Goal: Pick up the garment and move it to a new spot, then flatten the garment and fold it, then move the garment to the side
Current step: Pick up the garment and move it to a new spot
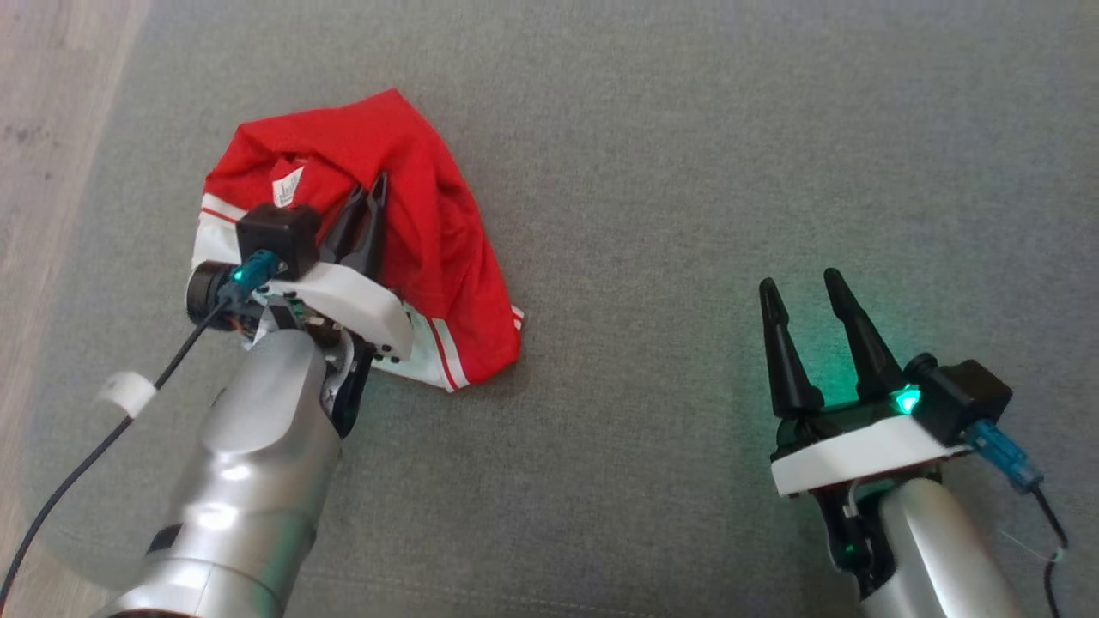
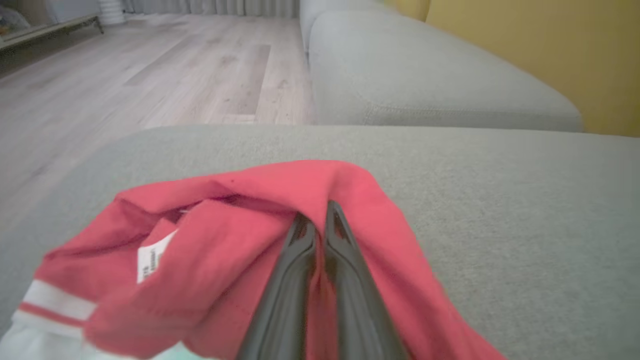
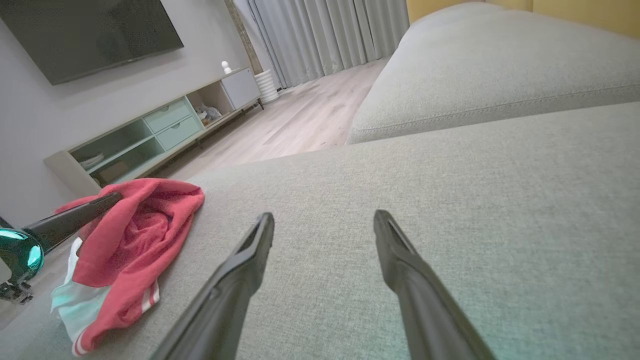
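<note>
Head view, read left to right. At the far left edge, a strip of pale wood floor (image 1: pixel 51 103) borders the grey sofa cushion (image 1: pixel 652 172) that serves as the work surface.

Left of centre lies the garment (image 1: pixel 429 223) — red cloth with white stripes at its hems and a white label (image 1: pixel 288 186) showing at the neck — bunched in a crumpled heap near the cushion's left edge. The left gripper (image 1: pixel 369 190) reaches into the heap from below. In the left wrist view its two dark fingers (image 2: pixel 280 300) are pressed almost together with a ridge of red cloth pinched between them. The rest of the garment (image 2: pixel 240 240) drapes loose around them and rests on the cushion.

The middle of the cushion is bare. At the right, the right gripper (image 1: pixel 798 281) hovers above the fabric, well apart from the garment, its fingers spread wide and holding nothing; the right wrist view confirms the open gap.

Step in hand, by judgement: the first — the pick-up is made, the carry to a new spot not yet. The next move calls for a lift high enough to clear the trailing folds, then a sideways carry toward the bare middle, where both grippers can reach to flatten it. A pinch on one ridge may slip or drag the heap.
</note>
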You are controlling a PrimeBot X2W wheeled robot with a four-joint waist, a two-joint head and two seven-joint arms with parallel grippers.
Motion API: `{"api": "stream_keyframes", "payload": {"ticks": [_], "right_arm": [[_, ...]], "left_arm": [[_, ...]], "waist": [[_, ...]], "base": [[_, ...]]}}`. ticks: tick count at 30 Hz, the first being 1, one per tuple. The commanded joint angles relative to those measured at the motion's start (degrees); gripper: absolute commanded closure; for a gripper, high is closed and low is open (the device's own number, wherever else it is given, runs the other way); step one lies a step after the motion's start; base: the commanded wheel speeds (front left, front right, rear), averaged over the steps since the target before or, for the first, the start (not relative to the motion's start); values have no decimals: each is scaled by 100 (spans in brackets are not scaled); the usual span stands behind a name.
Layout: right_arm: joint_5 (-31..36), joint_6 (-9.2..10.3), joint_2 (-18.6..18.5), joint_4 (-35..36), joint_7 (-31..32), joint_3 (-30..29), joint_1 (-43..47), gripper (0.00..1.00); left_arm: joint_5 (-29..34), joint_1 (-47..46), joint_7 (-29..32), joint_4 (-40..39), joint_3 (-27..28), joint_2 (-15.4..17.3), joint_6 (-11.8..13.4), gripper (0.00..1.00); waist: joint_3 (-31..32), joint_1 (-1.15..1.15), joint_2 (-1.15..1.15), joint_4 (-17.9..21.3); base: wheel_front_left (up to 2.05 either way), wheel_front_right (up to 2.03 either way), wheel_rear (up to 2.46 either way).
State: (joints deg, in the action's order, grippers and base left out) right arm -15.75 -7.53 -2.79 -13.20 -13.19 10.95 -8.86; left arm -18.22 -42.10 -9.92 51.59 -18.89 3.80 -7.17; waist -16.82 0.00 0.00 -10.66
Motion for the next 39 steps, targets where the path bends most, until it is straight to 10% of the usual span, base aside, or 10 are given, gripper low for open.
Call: {"api": "stream_keyframes", "payload": {"ticks": [1,26,27,28,39], "right_arm": [[-43,4,-9,152,-82,159,-86,0],[-545,4,-9,165,-179,404,-307,0],[-549,4,-9,171,-179,400,-306,0],[-551,4,-9,177,-180,404,-305,0],[-516,4,-9,204,-180,254,-204,0]], "left_arm": [[-19,-230,-83,-179,104,222,-30,100],[-338,-245,418,-2675,-1812,-67,23,100],[-355,-263,380,-2686,-1890,-76,83,70],[-367,-276,351,-2684,-1990,-83,134,0],[-806,-264,-40,-2610,-2663,-80,616,0]], "waist": [[85,0,0,17],[88,0,0,1926],[71,0,0,1976],[60,0,0,2016],[215,0,0,1620]], "base": [[0,0,0],[0,0,0],[0,0,0],[0,0,0],[0,0,0]]}}
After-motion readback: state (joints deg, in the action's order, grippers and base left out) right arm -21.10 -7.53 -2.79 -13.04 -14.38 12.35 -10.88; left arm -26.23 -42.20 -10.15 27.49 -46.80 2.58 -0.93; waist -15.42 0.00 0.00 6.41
